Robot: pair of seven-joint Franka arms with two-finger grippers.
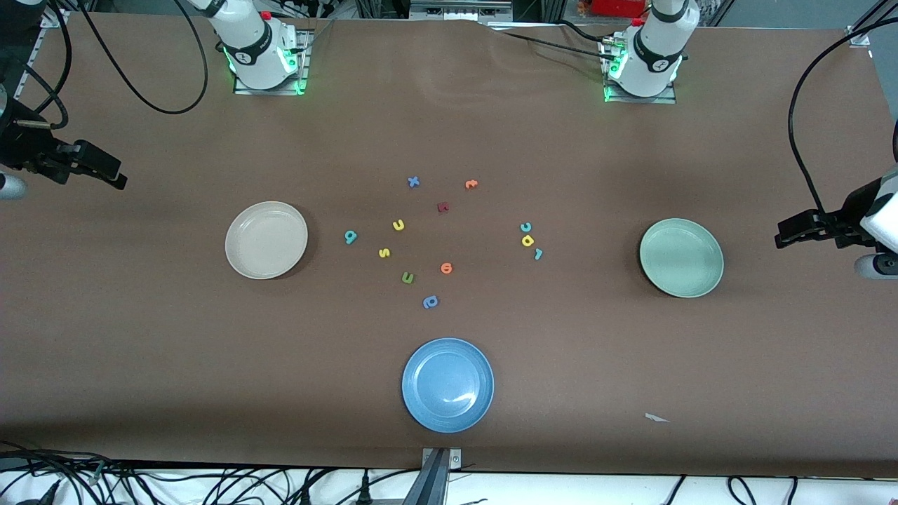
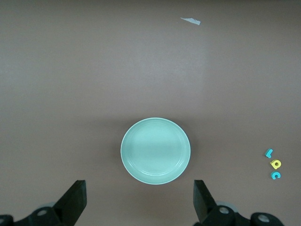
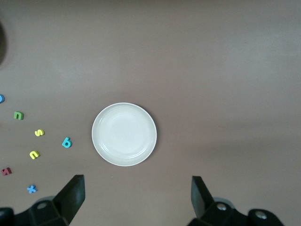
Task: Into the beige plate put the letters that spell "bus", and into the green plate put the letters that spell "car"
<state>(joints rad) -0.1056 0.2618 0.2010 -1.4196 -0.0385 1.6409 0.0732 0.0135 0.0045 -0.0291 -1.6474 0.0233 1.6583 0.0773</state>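
Note:
The beige plate [image 1: 266, 240] [image 3: 124, 134] lies bare toward the right arm's end. Beside it are the teal b [image 1: 351, 237] [image 3: 67, 142], yellow u [image 1: 398, 225] [image 3: 34, 154] and yellow s [image 1: 384, 252] [image 3: 39, 133]. The green plate [image 1: 681, 257] [image 2: 155, 150] lies bare toward the left arm's end. The teal c [image 1: 525, 226] [image 2: 276, 175], yellow a [image 1: 527, 240] [image 2: 276, 164] and teal r [image 1: 538, 254] [image 2: 269, 153] cluster beside it. My right gripper [image 1: 98, 167] [image 3: 138, 195] hangs open high above the table by the beige plate. My left gripper [image 1: 796, 231] [image 2: 140, 197] hangs open by the green plate. Both hold nothing.
A blue plate [image 1: 447, 384] sits nearest the front camera. Mid-table lie a blue x [image 1: 413, 182], an orange letter [image 1: 471, 184], a dark red letter [image 1: 443, 207], a green u-shaped letter [image 1: 407, 278], another orange letter [image 1: 446, 267] and a blue rounded letter [image 1: 430, 302]. A paper scrap [image 1: 656, 418] lies near the front edge.

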